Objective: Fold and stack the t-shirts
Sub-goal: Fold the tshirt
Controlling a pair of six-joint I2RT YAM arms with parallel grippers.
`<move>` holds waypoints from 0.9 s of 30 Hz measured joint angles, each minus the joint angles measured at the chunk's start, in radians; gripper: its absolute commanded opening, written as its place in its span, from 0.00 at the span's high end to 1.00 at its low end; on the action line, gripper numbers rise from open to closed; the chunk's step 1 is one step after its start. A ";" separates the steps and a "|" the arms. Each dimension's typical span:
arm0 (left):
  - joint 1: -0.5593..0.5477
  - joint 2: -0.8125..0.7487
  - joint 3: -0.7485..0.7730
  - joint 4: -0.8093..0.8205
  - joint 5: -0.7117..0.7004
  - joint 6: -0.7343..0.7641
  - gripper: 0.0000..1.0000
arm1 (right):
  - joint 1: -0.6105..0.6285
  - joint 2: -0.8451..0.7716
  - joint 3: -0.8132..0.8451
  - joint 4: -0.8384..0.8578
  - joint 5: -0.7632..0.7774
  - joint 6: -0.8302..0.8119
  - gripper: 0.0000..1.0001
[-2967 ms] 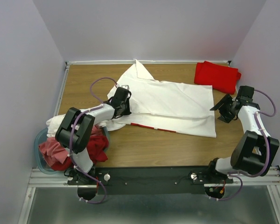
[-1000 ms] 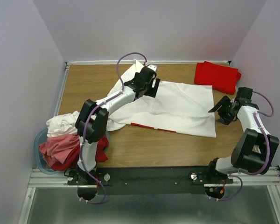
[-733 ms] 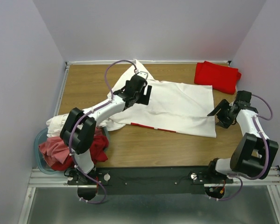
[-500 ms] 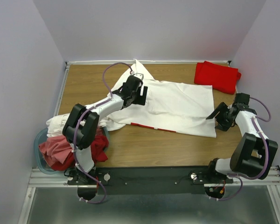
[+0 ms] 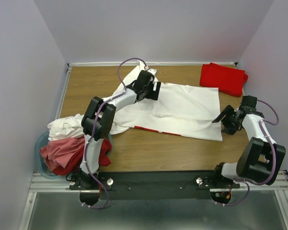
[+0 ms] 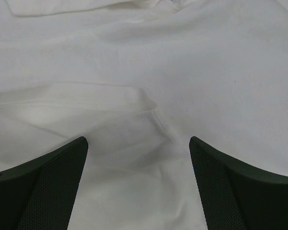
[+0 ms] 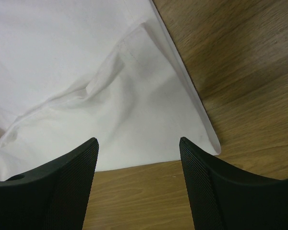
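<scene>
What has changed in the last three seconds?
The left gripper moved from the near left part of the white t-shirt to its far side. The right gripper came nearer, over the shirt's right corner. Both are open and hold nothing. The shirt and the folded red t-shirt stayed put.

Desk centre: the spread t-shirt (image 5: 182, 108) lies on the desk (image 5: 91, 84), running from far left to near right.
Far right corner: the folded t-shirt (image 5: 223, 78) lies on the desk, behind the spread t-shirt's right edge.
Near left edge: the tub (image 5: 39, 149) holds the heap of t-shirts (image 5: 67, 148), which spills over its rim.
Left end effector (image 6: 138, 140): over the spread t-shirt's far left part.
Right end effector (image 7: 138, 139): over the spread t-shirt's near right corner.
</scene>
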State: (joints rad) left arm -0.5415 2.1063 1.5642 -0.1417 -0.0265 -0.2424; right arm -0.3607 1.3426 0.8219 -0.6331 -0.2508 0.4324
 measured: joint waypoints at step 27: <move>-0.058 -0.365 -0.530 0.135 0.061 -0.194 0.06 | 0.000 0.151 -0.004 -0.001 0.097 0.044 0.27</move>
State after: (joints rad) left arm -0.5991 1.7412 1.0344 -0.0071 0.0345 -0.4362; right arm -0.3607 1.4940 0.8177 -0.6338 -0.1535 0.4763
